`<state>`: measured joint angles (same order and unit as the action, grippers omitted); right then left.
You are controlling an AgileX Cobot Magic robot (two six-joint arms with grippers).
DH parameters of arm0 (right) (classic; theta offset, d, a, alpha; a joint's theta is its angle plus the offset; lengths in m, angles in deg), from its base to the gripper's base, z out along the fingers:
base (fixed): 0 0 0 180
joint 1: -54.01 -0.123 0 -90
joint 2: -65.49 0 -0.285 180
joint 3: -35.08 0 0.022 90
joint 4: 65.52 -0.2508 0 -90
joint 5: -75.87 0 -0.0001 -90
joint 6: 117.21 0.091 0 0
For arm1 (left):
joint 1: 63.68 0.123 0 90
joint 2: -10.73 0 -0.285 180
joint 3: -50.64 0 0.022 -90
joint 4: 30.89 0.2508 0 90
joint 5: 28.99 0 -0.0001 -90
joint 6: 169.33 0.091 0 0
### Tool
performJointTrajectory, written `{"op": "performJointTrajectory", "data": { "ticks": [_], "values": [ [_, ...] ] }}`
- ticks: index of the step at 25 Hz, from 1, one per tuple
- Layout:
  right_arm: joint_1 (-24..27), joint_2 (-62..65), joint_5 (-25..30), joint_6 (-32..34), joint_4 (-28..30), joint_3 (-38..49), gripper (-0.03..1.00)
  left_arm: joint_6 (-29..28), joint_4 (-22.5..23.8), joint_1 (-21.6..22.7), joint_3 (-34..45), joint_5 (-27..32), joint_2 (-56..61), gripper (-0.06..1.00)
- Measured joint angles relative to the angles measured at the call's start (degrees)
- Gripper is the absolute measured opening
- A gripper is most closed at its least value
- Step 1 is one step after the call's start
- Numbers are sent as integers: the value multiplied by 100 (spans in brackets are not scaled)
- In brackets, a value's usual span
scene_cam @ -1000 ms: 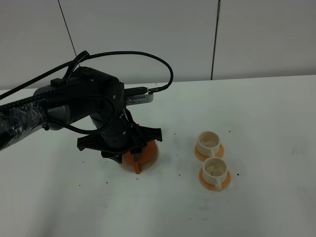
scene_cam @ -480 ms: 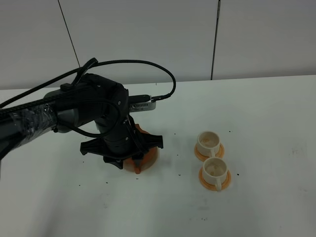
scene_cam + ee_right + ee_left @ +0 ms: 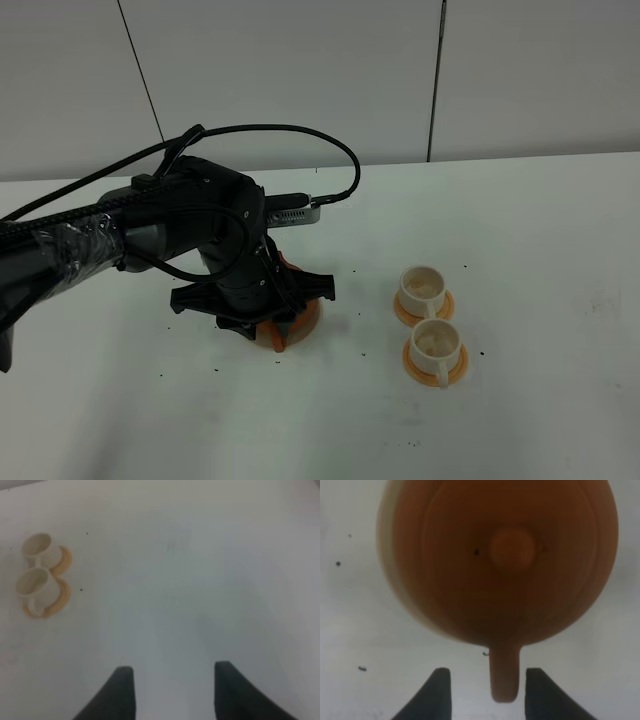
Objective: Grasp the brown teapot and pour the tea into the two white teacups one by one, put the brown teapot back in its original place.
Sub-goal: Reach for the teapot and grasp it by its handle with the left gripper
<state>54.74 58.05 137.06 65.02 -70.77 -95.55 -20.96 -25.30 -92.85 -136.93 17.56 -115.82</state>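
Note:
The brown teapot (image 3: 505, 565) sits on the cream disc (image 3: 384, 540), seen from above in the left wrist view, with its stubby handle (image 3: 504, 677) pointing between my fingers. My left gripper (image 3: 487, 672) is open, one finger on each side of the handle, not touching it. In the high view the left arm hides most of the teapot (image 3: 279, 337) and the disc (image 3: 308, 318). The two white teacups (image 3: 422, 285) (image 3: 435, 342) stand on orange saucers to the right. They also show in the right wrist view (image 3: 36, 544) (image 3: 31, 581). My right gripper (image 3: 172, 672) is open and empty. No tea shows.
The white table (image 3: 540, 250) has small dark specks around the teapot and cups. A black cable (image 3: 300, 130) loops above the left arm. A grey wall with panel seams stands behind the table.
The left arm has shifted a little to the right and lower over the teapot. The cups have not moved.

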Motion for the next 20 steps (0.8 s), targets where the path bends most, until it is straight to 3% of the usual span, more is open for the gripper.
{"op": "performJointTrajectory", "data": {
  "ticks": [20],
  "values": [
    [0, 0, 0, 0, 0, 0, 36, 0, -12, 0, 0, -297, -173, 42]
  ]
}}
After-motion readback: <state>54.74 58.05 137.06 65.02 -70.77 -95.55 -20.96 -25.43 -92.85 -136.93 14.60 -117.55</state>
